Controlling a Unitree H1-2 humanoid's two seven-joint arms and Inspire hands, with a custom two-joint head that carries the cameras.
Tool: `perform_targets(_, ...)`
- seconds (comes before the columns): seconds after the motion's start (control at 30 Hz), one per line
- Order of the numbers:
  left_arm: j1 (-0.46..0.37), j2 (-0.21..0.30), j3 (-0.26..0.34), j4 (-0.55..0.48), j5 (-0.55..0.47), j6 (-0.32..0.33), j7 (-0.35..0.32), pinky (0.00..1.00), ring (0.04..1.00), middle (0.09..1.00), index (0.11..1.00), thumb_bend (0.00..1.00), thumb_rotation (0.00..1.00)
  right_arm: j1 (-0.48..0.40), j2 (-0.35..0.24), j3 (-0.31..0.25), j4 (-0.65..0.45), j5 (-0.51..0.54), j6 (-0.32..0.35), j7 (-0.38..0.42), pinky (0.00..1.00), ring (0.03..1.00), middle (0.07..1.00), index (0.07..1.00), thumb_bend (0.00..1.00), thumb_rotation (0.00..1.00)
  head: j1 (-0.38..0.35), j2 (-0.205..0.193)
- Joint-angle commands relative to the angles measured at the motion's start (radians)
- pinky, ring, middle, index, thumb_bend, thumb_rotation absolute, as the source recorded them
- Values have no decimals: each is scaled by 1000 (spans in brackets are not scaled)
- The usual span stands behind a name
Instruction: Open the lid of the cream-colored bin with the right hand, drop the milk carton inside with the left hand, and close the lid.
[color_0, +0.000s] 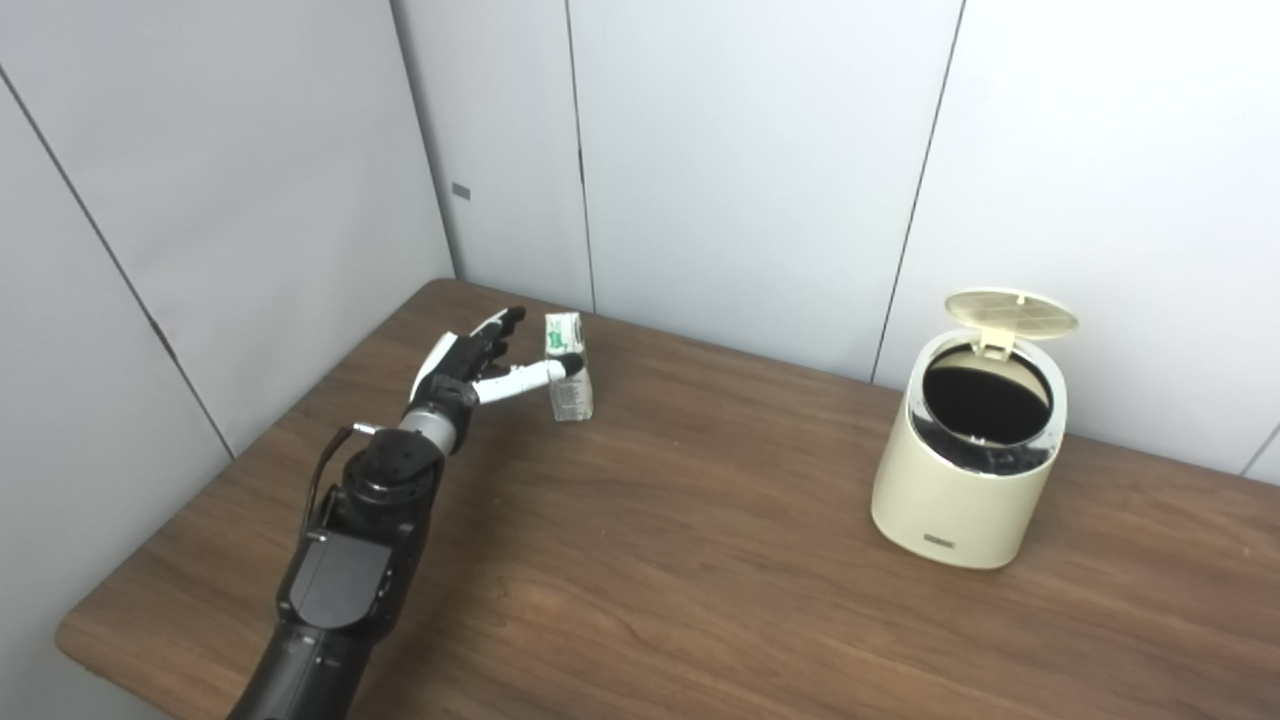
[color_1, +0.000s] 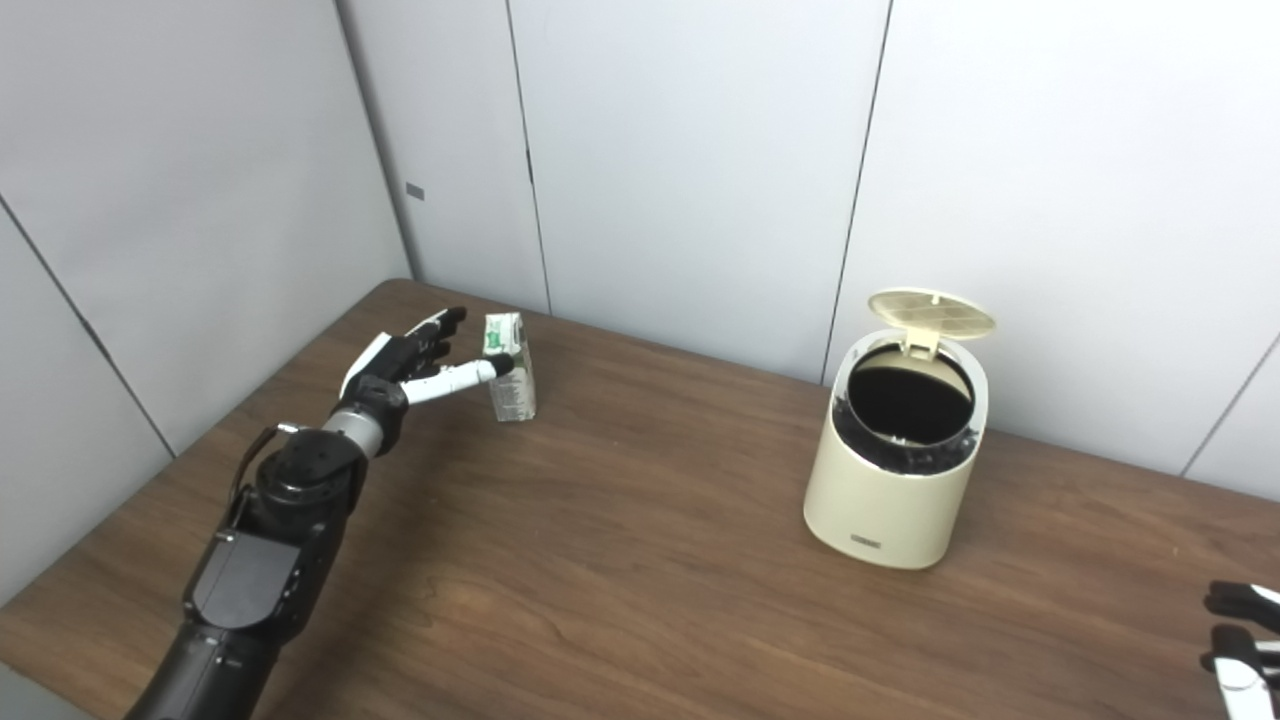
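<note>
Right eye view: only fingertips of the right hand (color_1: 1240, 640) show at the lower right edge, grip unreadable. Farther on the desk (color_0: 700, 560), the cream-colored bin (color_0: 960, 470) stands with lid (color_0: 1010, 312) raised. Farthest, the left hand (color_0: 480, 365), fingers spread, thumb in front of the upright milk carton (color_0: 570, 368).
</note>
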Motion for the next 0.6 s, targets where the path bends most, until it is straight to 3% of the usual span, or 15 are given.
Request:
perform_targets(0.0,-61,47,-15,9,4,-1,0,1000,1000,1000,1000,1000,306,1,-12,-8,29,-9,-28,-4,272,438,612,606,445,807,-2,-1)
perform_targets(0.13,-99,77,-64,74,52,-1,-7,996,1000,1000,1000,1000,266,-1,-13,-4,35,-14,-30,2,354,521,621,603,462,819,-12,-8)
perform_targets(0.3,-145,92,-98,149,126,-2,-11,976,1000,1000,1000,1000,208,-2,-7,-7,44,-1,-37,3,340,513,627,599,449,792,-15,-11)
perform_targets(0.37,-165,91,-102,176,148,-2,-18,968,1000,1000,1000,1000,203,0,-5,-8,38,3,-32,7,285,455,619,600,458,796,-15,-14)
perform_targets(0.47,-188,84,-104,206,168,-2,-35,945,980,993,1000,1000,181,3,-6,-8,34,2,-27,8,340,508,621,599,474,800,-18,-13)
perform_targets(0.57,-208,79,-111,229,200,-2,-59,912,958,977,998,1000,168,4,-7,-9,36,2,-34,6,298,470,618,598,488,810,-23,-15)
